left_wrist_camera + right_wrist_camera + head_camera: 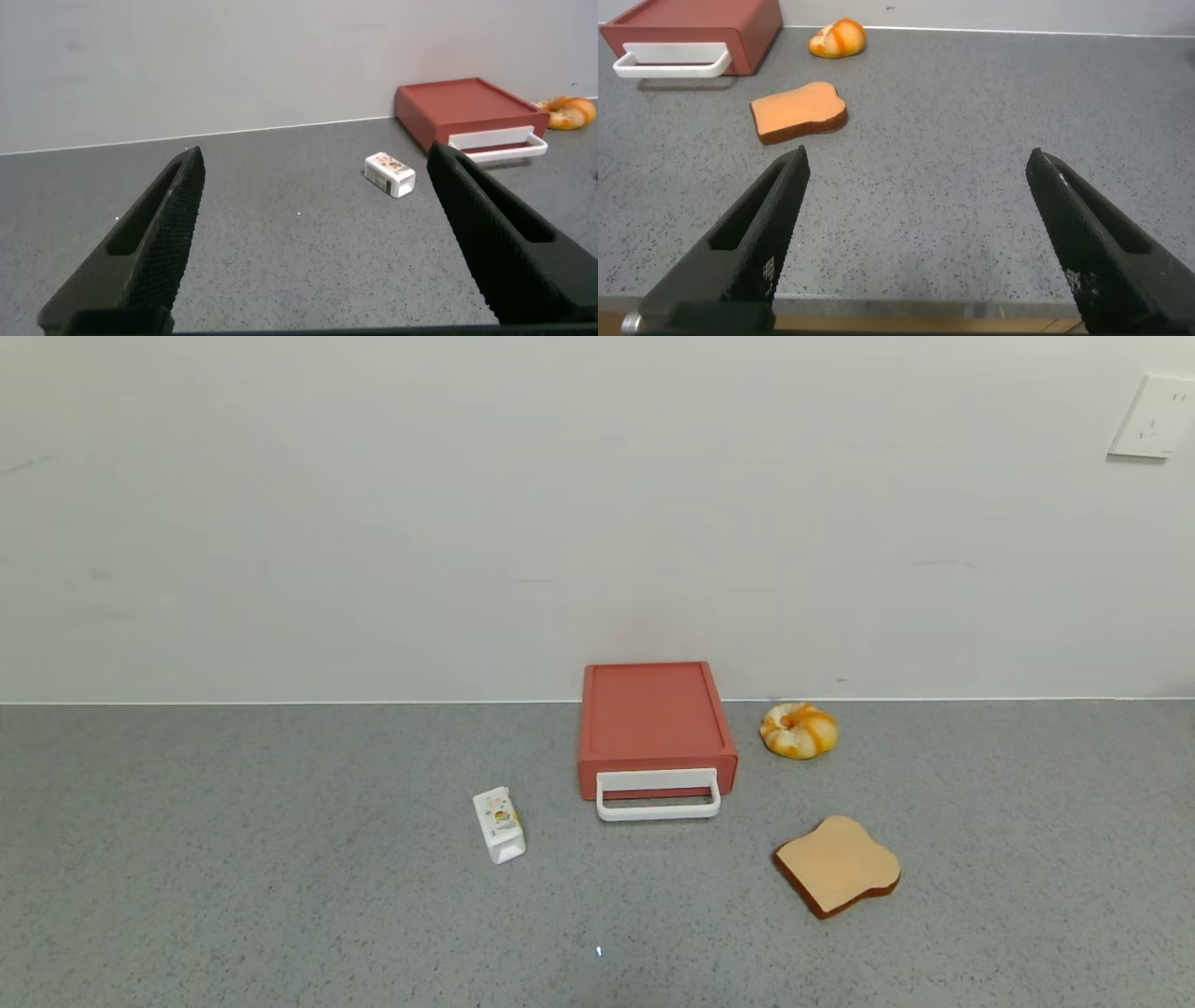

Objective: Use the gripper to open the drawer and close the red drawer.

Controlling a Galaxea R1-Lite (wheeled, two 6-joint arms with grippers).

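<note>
The salmon-red drawer (653,723) sits against the wall at the back middle of the grey counter, shut, with its white loop handle (658,795) facing me. It also shows in the left wrist view (462,110) and the right wrist view (696,28). Neither arm shows in the head view. My left gripper (318,163) is open and empty, high over the counter, well short of the drawer. My right gripper (920,168) is open and empty near the counter's front edge, far from the drawer.
A small white carton (499,824) lies to the left of the drawer's front. A toast slice (837,864) lies at front right of it, a glazed bun (798,730) to its right by the wall. A wall socket (1153,417) is at the upper right.
</note>
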